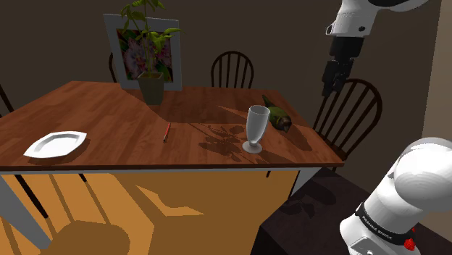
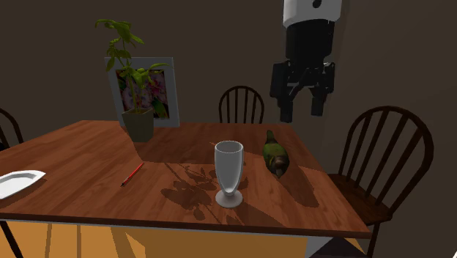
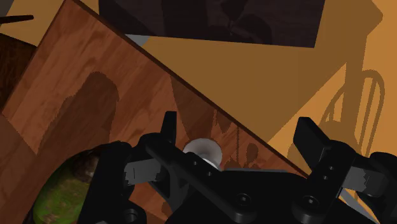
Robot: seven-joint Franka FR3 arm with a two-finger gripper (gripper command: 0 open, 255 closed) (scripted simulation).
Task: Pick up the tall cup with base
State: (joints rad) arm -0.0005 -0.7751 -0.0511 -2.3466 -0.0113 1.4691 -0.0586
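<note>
Here, the gripper is held open, well above the table, with nothing grasped.
The tall cup is seen upright near the table's edge, just beside a green bird figure. In the wrist view the cup is sighted below the spread jaws, nearer one finger than centred between them, and well apart from both.

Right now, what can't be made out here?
Wrist view: tall cup mostly hidden behind the body of the open gripper.
Wrist view: green bird figure cut off by the edge and the gripper.
Second exterior view: white plate cut by the left edge.
Shoulder view: red stick too small to identify.
</note>
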